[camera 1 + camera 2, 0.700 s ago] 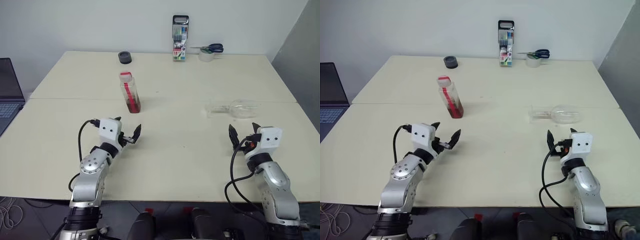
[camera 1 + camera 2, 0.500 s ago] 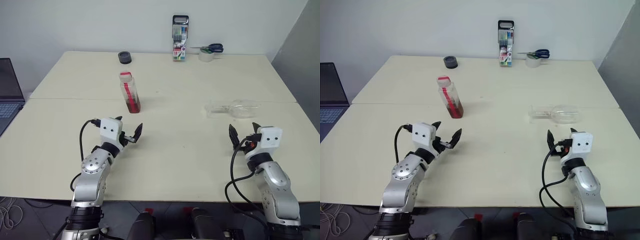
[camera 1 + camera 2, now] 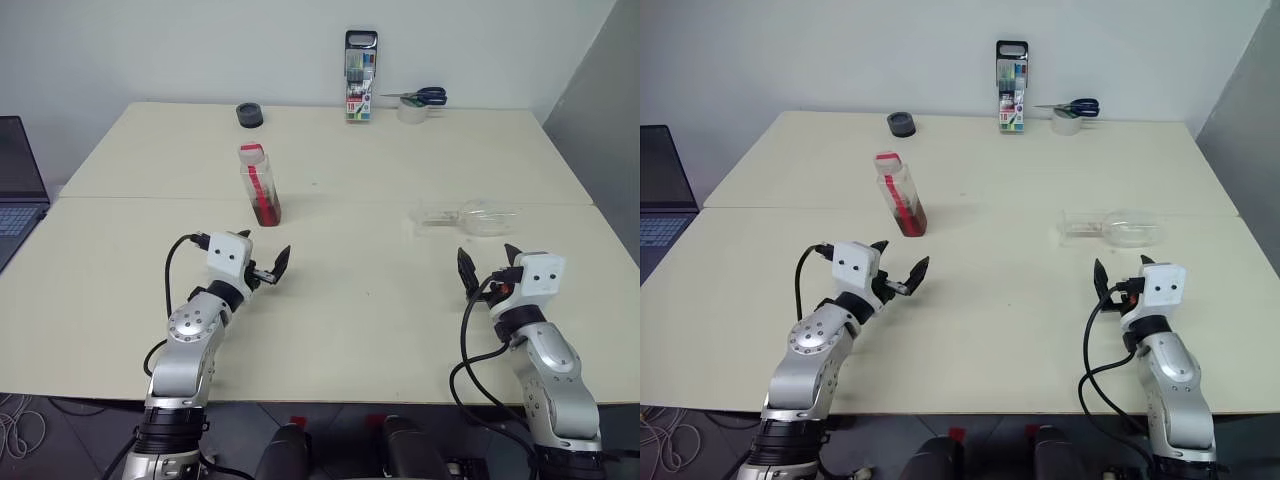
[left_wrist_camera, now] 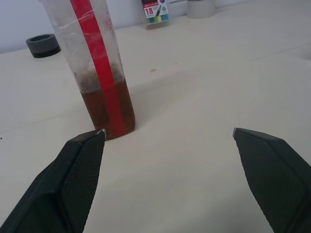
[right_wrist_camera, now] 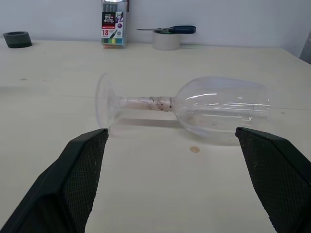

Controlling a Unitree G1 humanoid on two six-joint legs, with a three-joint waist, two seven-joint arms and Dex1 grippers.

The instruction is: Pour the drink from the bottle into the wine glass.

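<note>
The bottle (image 3: 259, 185) stands upright on the table, clear plastic with a red strip, open at its wide neck. The amber-red drink (image 4: 109, 109) fills its lower part. The wine glass (image 3: 468, 215) lies on its side to the right, foot pointing left. My left gripper (image 3: 262, 255) is open just short of the bottle, which stands beyond its left finger (image 4: 77, 170) in the left wrist view. My right gripper (image 3: 488, 262) is open just short of the lying glass (image 5: 194, 109), holding nothing.
A marker case (image 3: 360, 75) stands at the table's far edge, with scissors (image 3: 420, 96) on a tape roll (image 3: 412, 112) beside it. A black ring (image 3: 249, 115) lies behind the bottle. A laptop (image 3: 15, 190) sits at the far left.
My left gripper has edged slightly forward and right, toward the bottle. The right arm, bottle and glass have not moved.
</note>
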